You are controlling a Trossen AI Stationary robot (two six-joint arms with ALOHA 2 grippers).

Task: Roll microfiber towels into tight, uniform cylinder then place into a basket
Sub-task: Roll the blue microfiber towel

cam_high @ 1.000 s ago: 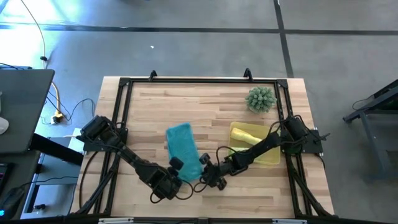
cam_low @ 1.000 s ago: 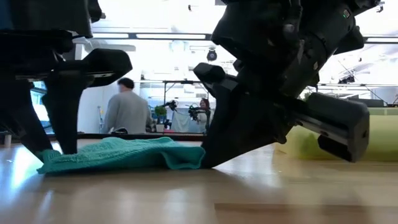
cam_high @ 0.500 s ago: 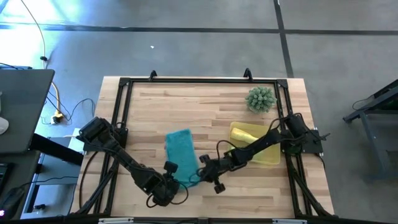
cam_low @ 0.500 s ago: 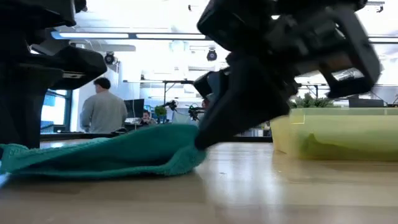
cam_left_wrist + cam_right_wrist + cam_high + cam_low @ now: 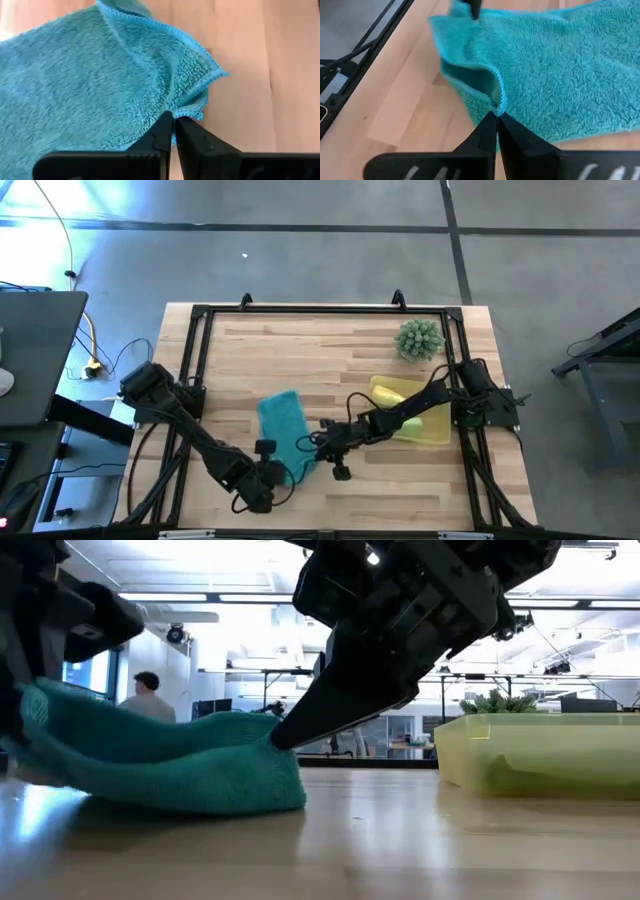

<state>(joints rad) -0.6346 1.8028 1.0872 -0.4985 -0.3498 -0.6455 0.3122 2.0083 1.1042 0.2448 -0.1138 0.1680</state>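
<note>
The teal towel (image 5: 282,426) lies lengthwise on the table (image 5: 330,350), left of the basket (image 5: 437,432), its near edge pinched at adjacent corners by your left gripper (image 5: 173,121) and right gripper (image 5: 496,115); roll away from both.
</note>
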